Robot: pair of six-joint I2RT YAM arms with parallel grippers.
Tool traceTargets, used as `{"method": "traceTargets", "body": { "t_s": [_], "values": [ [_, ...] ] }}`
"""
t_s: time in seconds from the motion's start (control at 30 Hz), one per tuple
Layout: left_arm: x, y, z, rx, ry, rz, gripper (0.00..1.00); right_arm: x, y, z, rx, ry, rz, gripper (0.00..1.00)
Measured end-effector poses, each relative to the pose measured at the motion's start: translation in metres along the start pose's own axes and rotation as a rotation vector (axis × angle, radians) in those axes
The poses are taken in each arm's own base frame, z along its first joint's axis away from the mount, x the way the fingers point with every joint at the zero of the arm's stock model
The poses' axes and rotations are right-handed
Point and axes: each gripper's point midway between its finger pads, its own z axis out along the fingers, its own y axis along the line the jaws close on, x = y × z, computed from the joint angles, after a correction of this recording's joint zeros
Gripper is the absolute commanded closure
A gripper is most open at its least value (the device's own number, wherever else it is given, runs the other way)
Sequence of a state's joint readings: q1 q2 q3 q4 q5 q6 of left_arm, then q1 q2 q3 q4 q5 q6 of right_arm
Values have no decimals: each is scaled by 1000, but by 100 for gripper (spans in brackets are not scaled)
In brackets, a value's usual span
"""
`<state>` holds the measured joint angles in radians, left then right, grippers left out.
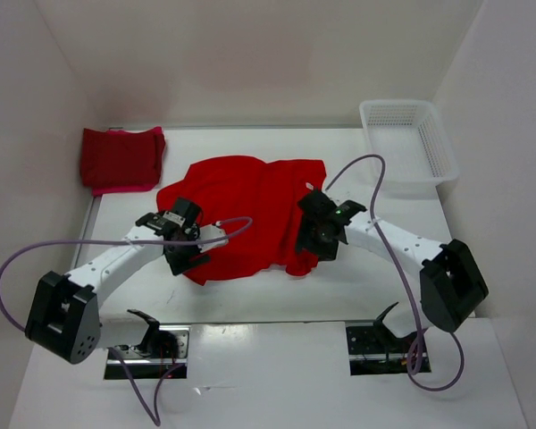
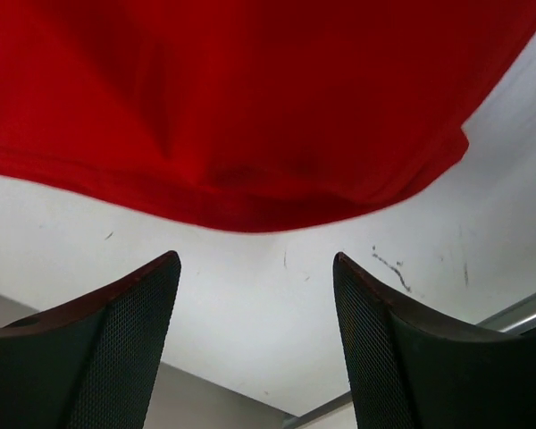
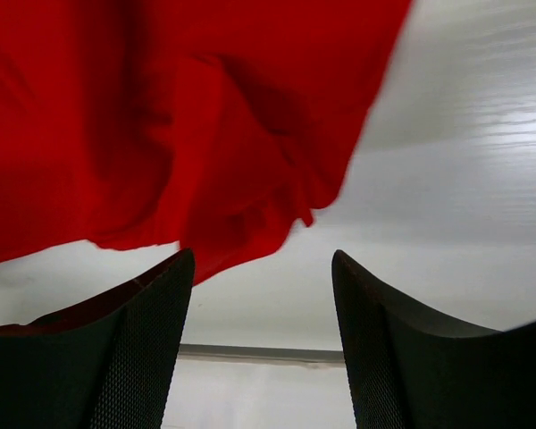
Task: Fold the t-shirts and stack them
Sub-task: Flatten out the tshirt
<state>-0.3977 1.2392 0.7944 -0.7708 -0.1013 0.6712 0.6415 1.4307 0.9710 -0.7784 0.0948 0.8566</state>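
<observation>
Left hand point(image 2: 255, 264) and right hand point(image 3: 262, 259) both released, nothing between fingers. We see bright red t-shirt point(image 1: 250, 210) rumpled in mid worktop point(image 1: 268, 299), near hem bunched just ahead of them. Risk: we pinch a single layer or wrinkle, fold skews. Room along near edge; folded t-shirts point(image 1: 121, 159) far-left corner, basket point(image 1: 438, 147) far-right.

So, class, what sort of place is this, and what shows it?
Probably a robot test cell: a white table walled by plain white panels, two white-and-black arms bolted at its edge, a bright red cloth t-shirt lying between them.
</observation>
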Motion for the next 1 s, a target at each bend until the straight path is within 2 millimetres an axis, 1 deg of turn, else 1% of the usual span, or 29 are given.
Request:
{"method": "traceTargets", "body": {
  "t_s": [0.1, 0.17, 0.23, 0.27, 0.37, 0.4, 0.47, 0.57, 0.6, 0.67, 0.7, 0.73, 0.77, 0.8, 0.83, 0.87, 0.9, 0.93, 0.97, 1.0],
  "values": [
    [-6, -3, 12, 41, 13, -48, 24, 6, 19, 4, -36, 4, -17, 32],
    [-9, -9, 17, 80, 15, -70, 24, 10, 29, 8, -44, 12, -31, 32],
    [-11, -12, 17, 94, 4, -75, 24, 15, 36, 11, -43, 21, -50, 31],
    [-13, -11, 16, 86, -4, -78, 22, 18, 39, 12, -42, 25, -59, 27],
    [-14, -1, 11, 28, -15, -119, 22, 25, 43, 14, -42, 33, -78, 20],
    [-13, 2, 10, 24, -16, -143, 22, 26, 44, 13, -45, 35, -79, 20],
    [-10, 12, 6, 25, -26, -214, 25, 28, 46, 13, -51, 38, -81, 19],
    [-12, 34, -5, 6, -78, -311, 31, 28, 47, 16, -45, 42, -76, 19],
    [-13, 39, -7, 1, -91, -323, 31, 29, 47, 20, -38, 48, -76, 19],
    [-15, 34, -8, 34, -110, -310, 31, 32, 45, 29, -15, 61, -78, 19],
    [-16, 29, -8, 52, -118, -292, 28, 33, 43, 34, 1, 68, -79, 28],
    [-16, 24, -9, 60, -120, -271, 28, 35, 41, 40, 19, 75, -82, 34],
    [-16, 20, -9, 62, -122, -246, 27, 36, 38, 44, 35, 79, -83, 43],
    [-14, 17, -9, 54, -116, -225, 27, 37, 36, 49, 49, 81, -83, 54],
    [-11, 14, -6, 44, -107, -203, 27, 37, 35, 52, 60, 82, -86, 74],
    [-7, 13, -1, 32, -93, -184, 27, 37, 33, 56, 71, 81, -88, 82],
    [0, 12, 5, 20, -60, -173, 27, 38, 32, 59, 81, 81, -80, 88],
    [9, 12, 12, 14, -18, -164, 27, 37, 32, 60, 86, 80, -77, 97],
    [17, 14, 18, 13, 21, -173, 27, 37, 31, 61, 90, 77, -71, 100],
    [23, 18, 24, 11, 51, -187, 27, 36, 31, 61, 93, 73, -67, 100]
  ]
}}
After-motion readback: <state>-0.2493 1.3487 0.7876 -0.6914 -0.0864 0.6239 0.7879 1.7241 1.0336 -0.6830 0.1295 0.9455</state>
